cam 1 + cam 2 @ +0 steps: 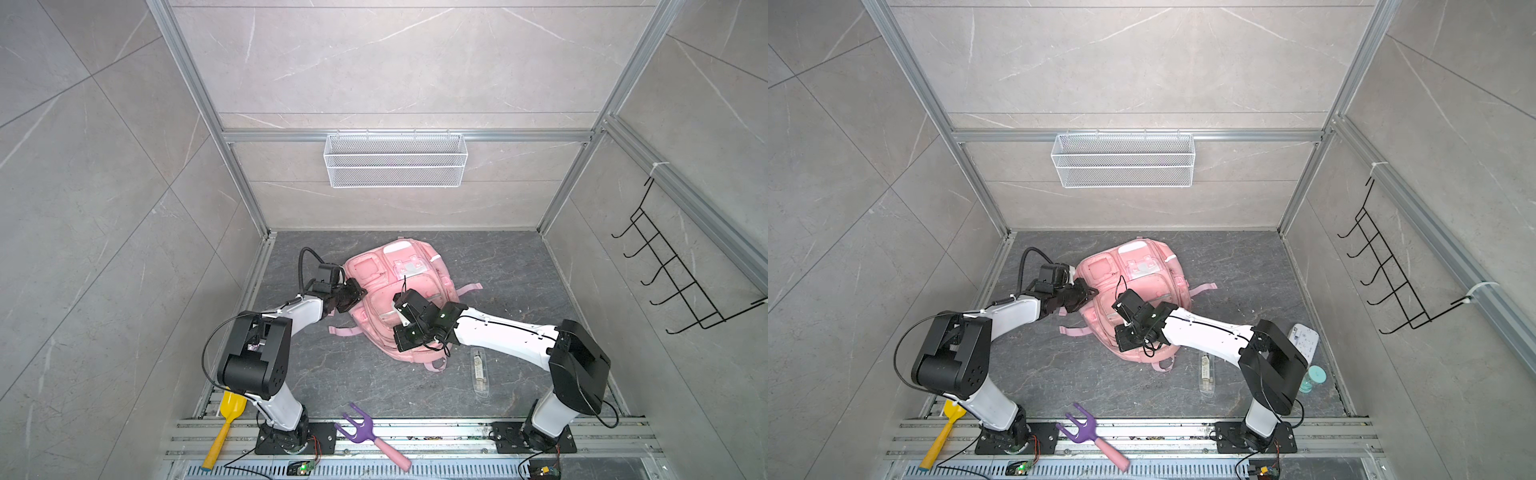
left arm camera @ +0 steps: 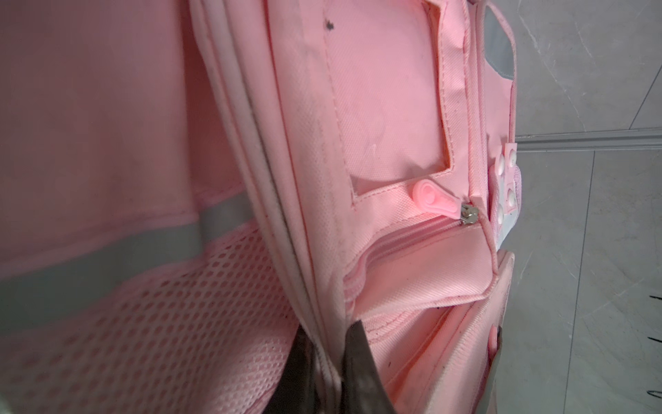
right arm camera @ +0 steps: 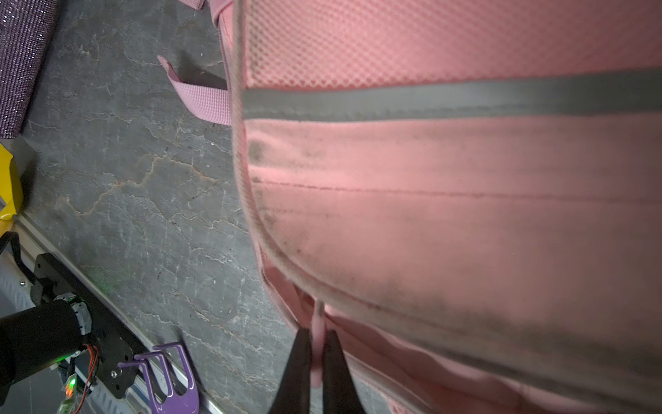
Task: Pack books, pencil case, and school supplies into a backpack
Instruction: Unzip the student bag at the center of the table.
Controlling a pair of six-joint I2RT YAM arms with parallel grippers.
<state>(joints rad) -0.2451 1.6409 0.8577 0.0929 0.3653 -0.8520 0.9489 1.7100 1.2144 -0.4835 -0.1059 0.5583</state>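
The pink backpack (image 1: 376,274) (image 1: 1100,270) lies flat on the dark floor in both top views. My left gripper (image 2: 327,333) (image 1: 359,293) is at its left side, shut on the backpack's white-trimmed edge seam (image 2: 283,222) beside a mesh pocket. My right gripper (image 3: 317,335) (image 1: 401,340) is over the near part, shut on a pink zipper pull (image 3: 318,322). The school supplies packet (image 1: 480,370) (image 1: 1206,372) lies on the floor to the right of the backpack, under my right arm. The books are out of view; the pencil case is partly in view, left of the backpack.
A purple fork (image 1: 361,430) and a yellow shovel (image 1: 226,415) lie by the front rail. A white boxy device (image 1: 1304,338) and a teal-lidded jar (image 1: 1313,377) sit at the right wall. A wire basket (image 1: 395,160) hangs on the back wall, a black hook rack (image 1: 673,270) on the right.
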